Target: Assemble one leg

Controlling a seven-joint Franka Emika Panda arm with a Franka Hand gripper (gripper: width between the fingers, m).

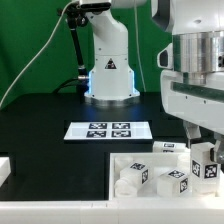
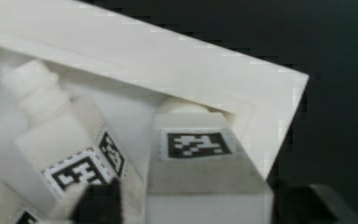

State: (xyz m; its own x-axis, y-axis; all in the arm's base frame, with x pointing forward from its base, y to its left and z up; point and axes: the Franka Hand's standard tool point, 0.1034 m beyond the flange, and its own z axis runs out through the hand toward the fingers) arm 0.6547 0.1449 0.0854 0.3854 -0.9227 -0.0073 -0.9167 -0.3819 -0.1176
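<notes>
The leg [image 1: 207,166] is a small white post with a black-and-white tag, upright at the exterior view's right end of the large white tray-like part [image 1: 118,160]. My gripper [image 1: 203,150] comes down over it with a finger on each side. In the wrist view the leg [image 2: 202,150] is between my two dark fingers [image 2: 98,205]; the gripper [image 2: 202,212] is partly open, not shut on it. The tray's rim [image 2: 194,70] runs behind it.
Other tagged white posts lie in the tray [image 1: 131,178] [image 1: 170,182] [image 1: 166,149]; one shows beside the leg in the wrist view [image 2: 82,172]. The marker board [image 1: 110,130] lies mid-table before the robot base [image 1: 108,70]. A white part [image 1: 4,170] sits at the left edge.
</notes>
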